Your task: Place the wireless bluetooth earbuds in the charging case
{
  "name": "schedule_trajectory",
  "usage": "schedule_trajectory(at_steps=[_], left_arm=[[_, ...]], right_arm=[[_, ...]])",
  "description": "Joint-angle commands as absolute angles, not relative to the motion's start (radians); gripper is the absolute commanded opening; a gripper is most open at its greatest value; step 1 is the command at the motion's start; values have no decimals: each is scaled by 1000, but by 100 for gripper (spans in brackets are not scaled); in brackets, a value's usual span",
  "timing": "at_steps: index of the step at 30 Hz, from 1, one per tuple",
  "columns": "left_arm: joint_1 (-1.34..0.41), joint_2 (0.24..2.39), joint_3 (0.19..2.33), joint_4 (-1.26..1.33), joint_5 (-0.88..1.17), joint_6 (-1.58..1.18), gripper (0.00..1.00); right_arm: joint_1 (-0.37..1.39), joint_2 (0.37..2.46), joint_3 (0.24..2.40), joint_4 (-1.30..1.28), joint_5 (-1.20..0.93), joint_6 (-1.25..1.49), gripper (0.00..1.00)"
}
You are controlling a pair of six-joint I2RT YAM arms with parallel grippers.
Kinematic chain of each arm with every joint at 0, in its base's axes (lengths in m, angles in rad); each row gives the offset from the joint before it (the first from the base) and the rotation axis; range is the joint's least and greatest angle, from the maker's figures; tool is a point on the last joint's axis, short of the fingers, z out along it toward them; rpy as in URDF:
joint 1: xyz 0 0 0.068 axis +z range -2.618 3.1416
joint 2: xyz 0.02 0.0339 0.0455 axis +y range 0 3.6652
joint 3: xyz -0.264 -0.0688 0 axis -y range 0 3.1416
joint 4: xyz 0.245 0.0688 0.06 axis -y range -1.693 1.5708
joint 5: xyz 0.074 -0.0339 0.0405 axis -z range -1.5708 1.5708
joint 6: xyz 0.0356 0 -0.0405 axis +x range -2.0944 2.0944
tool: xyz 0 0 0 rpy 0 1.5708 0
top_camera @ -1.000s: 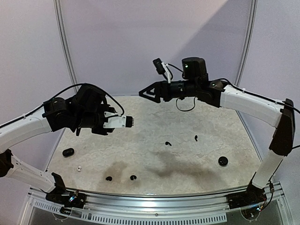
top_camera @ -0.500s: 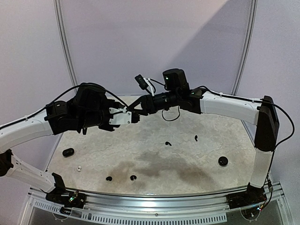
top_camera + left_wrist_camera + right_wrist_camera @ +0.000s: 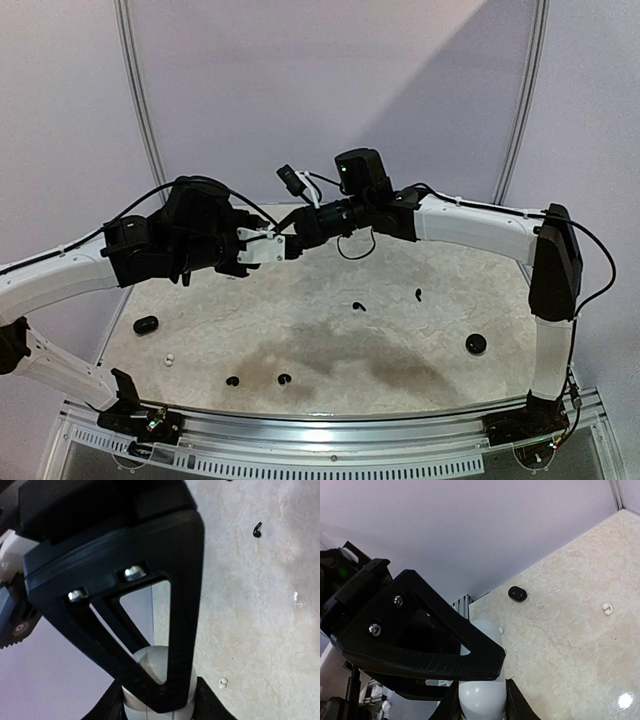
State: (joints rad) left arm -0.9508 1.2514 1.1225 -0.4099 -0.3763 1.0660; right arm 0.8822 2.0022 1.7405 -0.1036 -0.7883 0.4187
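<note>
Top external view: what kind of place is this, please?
Probably a robot test cell or lab bench, not a home: two white arms bolted to an aluminium rail, a pale stone-patterned table, and plain lilac backdrop panels behind.

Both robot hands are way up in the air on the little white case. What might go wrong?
1. The white case is pinched between the left gripper and the right gripper, high over the table. If either grip slips, it may fall.
2. The fingers crowd together on one small case, so they might bump and twist it loose.
</note>
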Motion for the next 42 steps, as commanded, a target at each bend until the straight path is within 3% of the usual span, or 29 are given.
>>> schedule_trajectory(at_steps=[1,2,4,6,8,9,11,17,21,31,37,42], left_arm=[[-966,1265,1134,-372,-385,1068,0],[-966,1265,1135,-371,-385,1066,0],[-966,1266,1137,-377,-390,1055,4],[-966,1266,1144,-407,-389,1032,37],[-965,1267,1161,-469,-379,990,88],[-962,1270,1180,-521,-371,959,98],[-933,1291,1254,-681,-328,857,99],[-605,1453,1511,-1272,-25,559,99],[-472,1505,1367,-1454,-49,505,89],[-415,1453,945,-1257,-190,484,80],[-377,1315,754,-1122,-214,865,88],[-299,1237,718,-1105,-108,1157,99]], right_arm=[[891,2024,1779,-128,-811,415,9],[891,2026,1781,-130,-811,414,2],[890,2025,1781,-133,-805,408,0],[890,2021,1781,-140,-797,397,0],[889,2018,1781,-158,-779,379,0],[888,2014,1781,-169,-763,369,0],[875,2009,1776,-198,-721,346,0],[769,1975,1691,-201,-552,398,0],[737,1937,1618,-204,-433,410,0],[737,1937,1592,-228,-416,378,0],[736,1934,1586,-231,-424,365,0],[737,1942,1587,-231,-435,364,0]])
